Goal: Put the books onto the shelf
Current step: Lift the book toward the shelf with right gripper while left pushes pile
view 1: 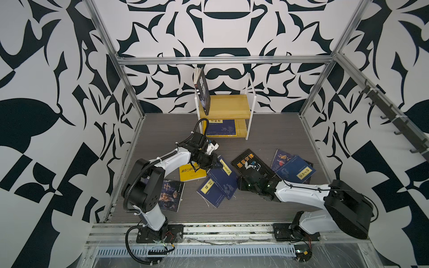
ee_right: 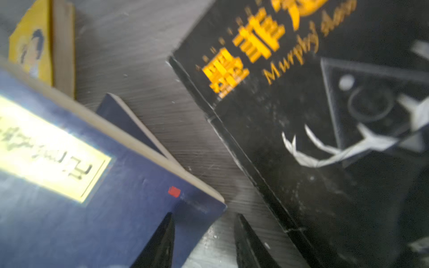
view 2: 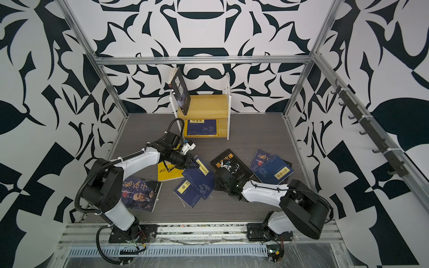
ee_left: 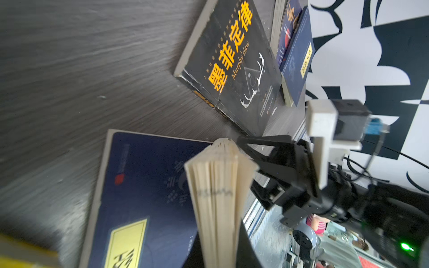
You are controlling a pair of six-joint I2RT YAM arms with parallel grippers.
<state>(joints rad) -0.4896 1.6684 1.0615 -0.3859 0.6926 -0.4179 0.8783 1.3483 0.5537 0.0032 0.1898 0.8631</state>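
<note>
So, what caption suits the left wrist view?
Left hand shut on a navy, yellow-labelled paperback, pages fanned; black paperback with gold title and antlers beyond.

Grey wood-grain table is shown in both top views. Shelf is stood at far centre. 2 books are laid at left: yellow book, and dark portrait book nearer. Navy books are overlapped at centre, with black antler book just right. At right, purple-blue book is partly covered by 1 labelled navy book.
</note>
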